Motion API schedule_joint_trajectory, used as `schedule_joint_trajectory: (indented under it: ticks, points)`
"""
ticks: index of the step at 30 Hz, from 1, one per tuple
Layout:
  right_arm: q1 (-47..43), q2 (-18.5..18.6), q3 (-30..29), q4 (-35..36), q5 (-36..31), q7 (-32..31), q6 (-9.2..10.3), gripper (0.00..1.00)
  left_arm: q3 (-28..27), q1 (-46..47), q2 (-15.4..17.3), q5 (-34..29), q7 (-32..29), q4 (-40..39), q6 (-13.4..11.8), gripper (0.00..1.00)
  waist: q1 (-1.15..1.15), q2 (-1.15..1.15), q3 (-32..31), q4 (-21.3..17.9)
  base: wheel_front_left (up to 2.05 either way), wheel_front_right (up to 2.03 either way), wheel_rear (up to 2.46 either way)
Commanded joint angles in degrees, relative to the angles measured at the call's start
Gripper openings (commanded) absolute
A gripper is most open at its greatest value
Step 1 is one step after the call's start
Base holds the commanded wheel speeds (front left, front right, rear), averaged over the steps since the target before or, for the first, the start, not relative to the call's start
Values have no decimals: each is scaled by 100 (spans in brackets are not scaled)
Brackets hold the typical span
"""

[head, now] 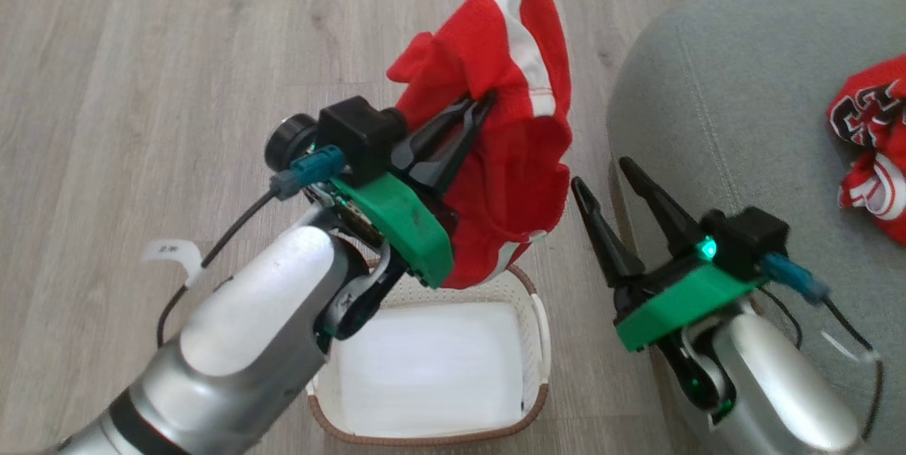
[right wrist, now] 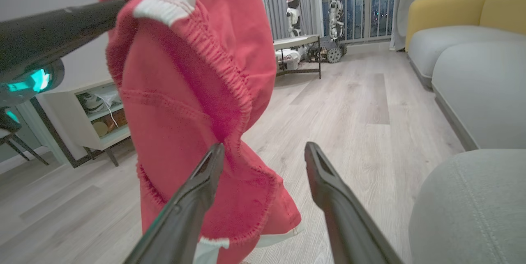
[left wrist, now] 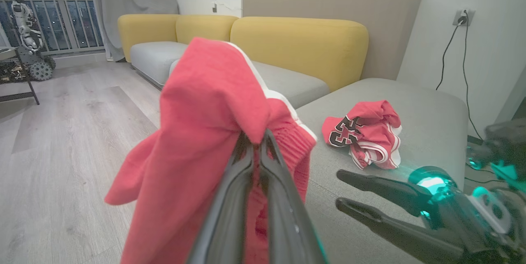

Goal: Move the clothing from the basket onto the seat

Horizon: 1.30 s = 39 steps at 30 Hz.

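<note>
My left gripper (head: 481,102) is shut on the red shorts (head: 509,136), which hang from it in the air above the basket (head: 541,342). The basket's inside shows just its flat white liner. In the left wrist view the shorts (left wrist: 205,141) drape over my closed fingertips (left wrist: 257,145). The red jersey (head: 874,151) with black lettering lies crumpled on the grey-green seat (head: 708,87), and also appears as the jersey (left wrist: 363,132) in the left wrist view. My right gripper (head: 601,175) is open beside the seat's edge, with nothing between its fingers, just right of the hanging shorts (right wrist: 193,104).
Pale wood floor (head: 177,52) spreads to the left and behind the basket. A yellow-backed sofa (left wrist: 296,42) runs along the far wall. A low white cabinet (right wrist: 82,112) and a small table (right wrist: 298,48) with robot figures stand across the room.
</note>
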State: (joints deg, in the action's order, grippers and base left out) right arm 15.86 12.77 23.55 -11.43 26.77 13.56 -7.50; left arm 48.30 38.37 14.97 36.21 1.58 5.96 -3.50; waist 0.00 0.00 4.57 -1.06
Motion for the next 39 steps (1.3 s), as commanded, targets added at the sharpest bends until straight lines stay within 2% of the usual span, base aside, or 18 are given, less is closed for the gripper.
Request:
schedule_joint_trajectory:
  ticks: [1, 12, 23, 24, 25, 33, 39]
  points:
    - [238, 30, 125, 105, 41, -36, 1, 100, -202, 334, 55, -6, -7, -209, 11, 0, 0, 0, -11, 34, 0, 0, 0]
    - [1357, 195, 1243, -1210, 792, -221, 1, 100, 175, 326, -275, 33, -83, -267, 173, 0, 0, 0, -45, 415, 0, 0, 0]
    - [1879, 237, 2115, -1857, 1251, 47, 1, 100, 413, 267, -406, 71, -135, -271, 255, 0, 0, 0, -128, 631, 0, 0, 0]
    - [1903, 249, 2164, -1884, 1296, 64, 1, 43, 419, 260, -401, 76, -138, -272, 255, 0, 0, 0, -132, 637, 0, 0, 0]
    - [1925, 260, 2211, -1905, 1339, 80, 1, 0, 424, 253, -394, 80, -139, -271, 253, 0, 0, 0, -135, 641, 0, 0, 0]
    - [1995, 329, 2306, -1914, 1512, 139, 1, 0, 424, 191, -331, 112, -135, -264, 203, 0, 0, 0, -156, 583, 0, 0, 0]
    - [1791, 397, 1750, -1635, 1311, 142, 1, 0, 386, 115, -247, 135, -88, -271, 143, 0, 0, 0, -145, 511, 0, 0, 0]
